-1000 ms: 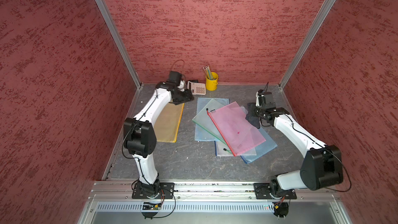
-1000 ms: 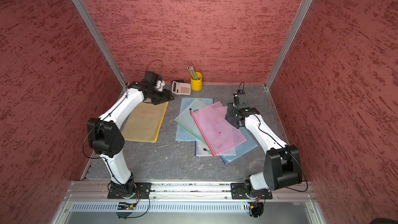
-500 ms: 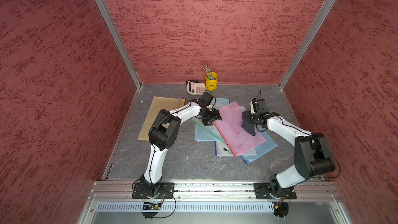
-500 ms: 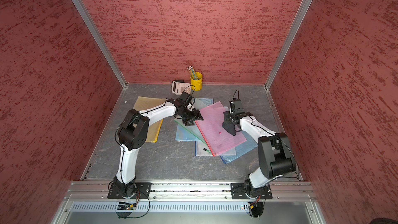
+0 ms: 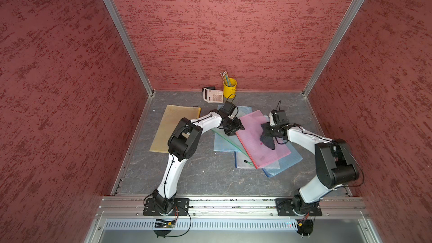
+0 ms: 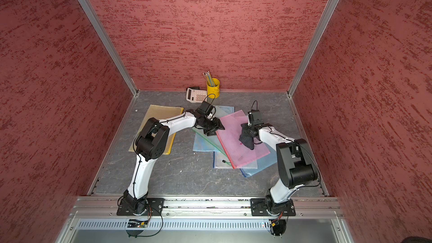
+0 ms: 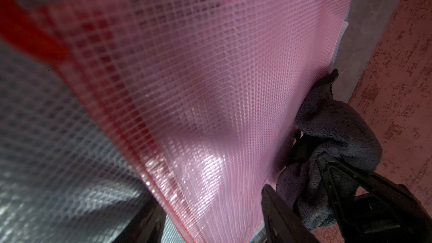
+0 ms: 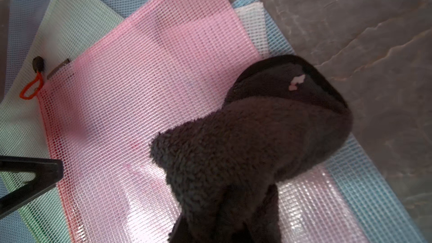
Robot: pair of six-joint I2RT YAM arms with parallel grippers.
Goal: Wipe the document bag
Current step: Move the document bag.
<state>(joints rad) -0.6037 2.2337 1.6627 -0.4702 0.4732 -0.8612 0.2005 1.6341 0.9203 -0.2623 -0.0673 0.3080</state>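
- Closest to me, low in the frame, a light blue bag (image 5: pixel 288 162) is poking out from under the pile of mesh pouches.
- The pink document bag (image 5: pixel 254 153) is lying on top of that pile, a bit right of centre in both top views.
- The right gripper (image 5: pixel 268 133) is clamping a dark cloth (image 5: pixel 268 142) and pressing it onto the middle of the pink bag.
- The left gripper (image 5: pixel 235 129) is sitting at the pink bag's upper-left zip corner. Its jaws are standing apart and aren't pinching anything I can see.
- Left of centre, a yellow bag (image 5: pixel 173 127) is lying flat on its own.
- Up against the back wall, a calculator (image 5: pixel 212 95) is sitting just beside a yellow cup (image 5: pixel 229 88) holding pencils.
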